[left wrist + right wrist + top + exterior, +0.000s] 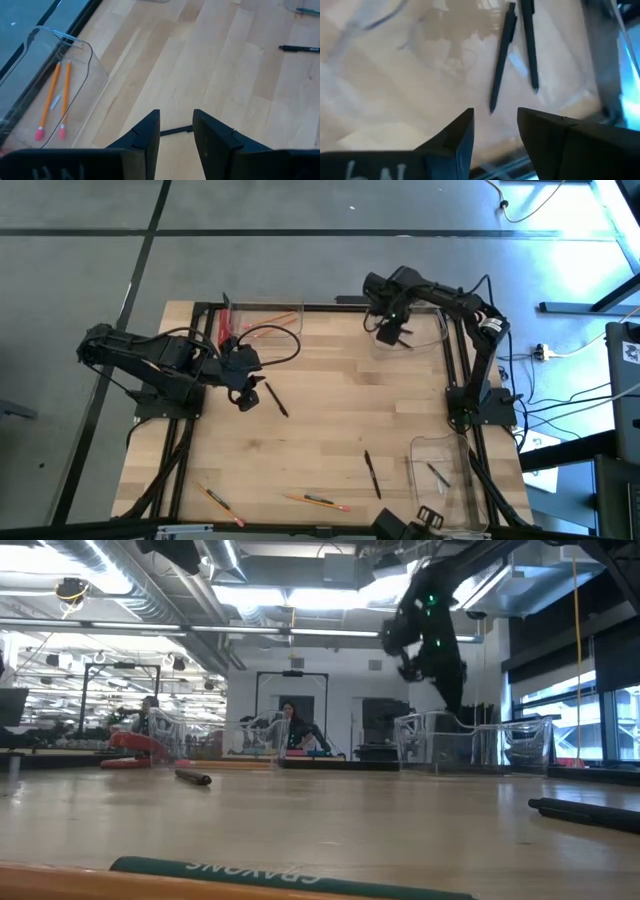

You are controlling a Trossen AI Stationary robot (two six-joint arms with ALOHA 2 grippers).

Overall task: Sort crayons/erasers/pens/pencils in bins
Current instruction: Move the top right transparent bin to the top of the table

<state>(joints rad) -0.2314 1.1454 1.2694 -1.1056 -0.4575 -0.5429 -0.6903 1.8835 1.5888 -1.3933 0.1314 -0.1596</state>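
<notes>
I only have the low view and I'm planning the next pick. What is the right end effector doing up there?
Observer: The right end effector is open and empty above a bin holding two pens.
Operator: And the left one?
Observer: The left end effector is open, over a pen lying on the table.
Operator: Any pencils left out?
Observer: At least two pencils lie loose on the table, outside every bin.

black pens [502, 55], orange pink-tipped pencils [50, 100], clear bins [95, 75]
</notes>
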